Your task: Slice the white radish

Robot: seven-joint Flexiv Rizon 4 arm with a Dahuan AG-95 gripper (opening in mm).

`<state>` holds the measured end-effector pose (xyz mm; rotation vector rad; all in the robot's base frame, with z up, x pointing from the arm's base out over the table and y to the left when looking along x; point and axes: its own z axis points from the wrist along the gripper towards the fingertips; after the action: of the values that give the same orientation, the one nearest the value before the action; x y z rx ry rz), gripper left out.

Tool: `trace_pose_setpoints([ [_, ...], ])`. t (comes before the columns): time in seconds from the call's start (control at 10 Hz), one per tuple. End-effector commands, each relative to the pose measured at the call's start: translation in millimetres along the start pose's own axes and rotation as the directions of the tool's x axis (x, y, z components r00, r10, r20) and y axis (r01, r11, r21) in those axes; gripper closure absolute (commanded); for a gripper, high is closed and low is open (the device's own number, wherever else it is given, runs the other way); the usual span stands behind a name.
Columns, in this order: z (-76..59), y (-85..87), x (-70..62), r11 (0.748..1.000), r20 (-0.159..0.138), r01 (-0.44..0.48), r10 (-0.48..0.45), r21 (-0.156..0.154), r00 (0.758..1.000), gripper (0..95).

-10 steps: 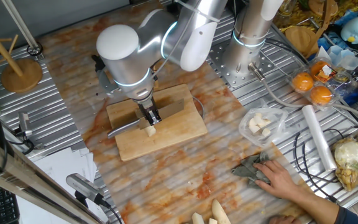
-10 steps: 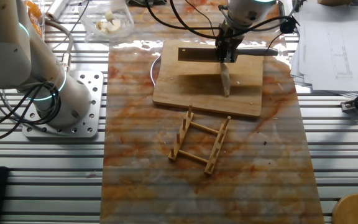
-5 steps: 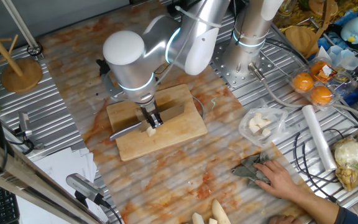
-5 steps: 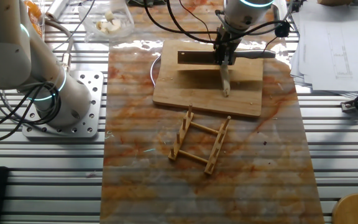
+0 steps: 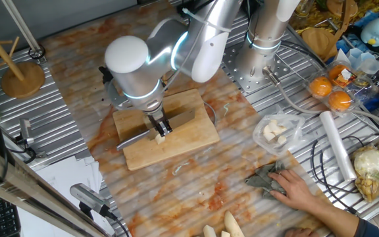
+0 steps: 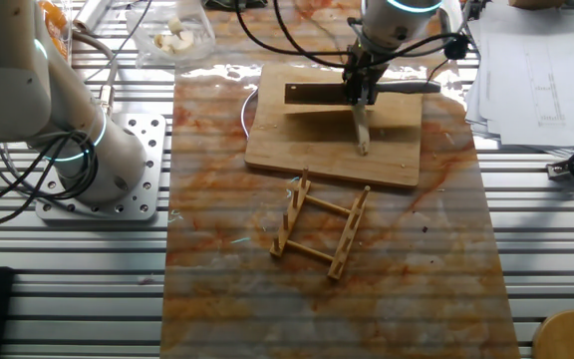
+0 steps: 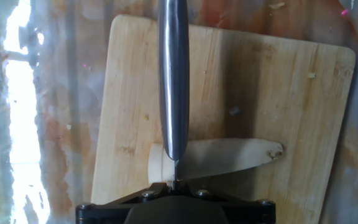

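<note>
While knife-holding gripper (image 5: 161,126) hovers, white radish (image 7: 213,158) lies beneath

Held a dark flat-bladed knife (image 6: 317,92) in the gripper (image 6: 361,92) over the slim cream-white radish (image 6: 361,128) on the rectangular wooden cutting board (image 6: 287,135).

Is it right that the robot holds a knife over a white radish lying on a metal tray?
Not quite. The radish lies on a wooden cutting board, not a metal tray; the hand view shows the wood grain plainly. The rest holds: the knife is held across the radish near its thick end.
</note>
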<state>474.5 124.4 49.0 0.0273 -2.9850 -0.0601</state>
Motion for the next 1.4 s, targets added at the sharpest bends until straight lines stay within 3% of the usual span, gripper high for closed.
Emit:
trace_pose_setpoints([
  [0.1, 27.8, -1.5, 0.9, 1.0, 0.009, 0.01, -0.01, 0.013, 1.0, 95.0],
  [0.3, 20.8, -3.9, 0.1, 1.0, 0.007, 0.015, -0.016, 0.01, 1.0, 95.0],
  [0.5, 23.7, -3.2, -0.2, 1.0, 0.015, 0.011, -0.011, -0.015, 1.0, 95.0],
  [0.6, 30.3, -1.4, -1.4, 1.0, 0.014, 0.011, -0.011, -0.009, 1.0, 95.0],
  [0.7, 30.1, -1.5, -2.1, 1.0, 0.006, 0.016, -0.016, -0.001, 1.0, 95.0],
  [0.9, 28.4, -2.0, -2.2, 1.0, 0.02, 0.018, -0.018, 0.004, 1.0, 95.0],
  [1.1, 15.3, -5.1, -3.6, 1.0, 0.02, 0.023, -0.022, -0.004, 1.0, 95.0],
  [1.2, 1.3, -7.6, -3.4, 1.0, 0.021, 0.021, -0.02, -0.01, 1.0, 95.0],
  [1.4, -14.0, -9.6, -2.8, 1.0, 0.032, 0.023, -0.023, -0.002, 0.999, 95.0],
])
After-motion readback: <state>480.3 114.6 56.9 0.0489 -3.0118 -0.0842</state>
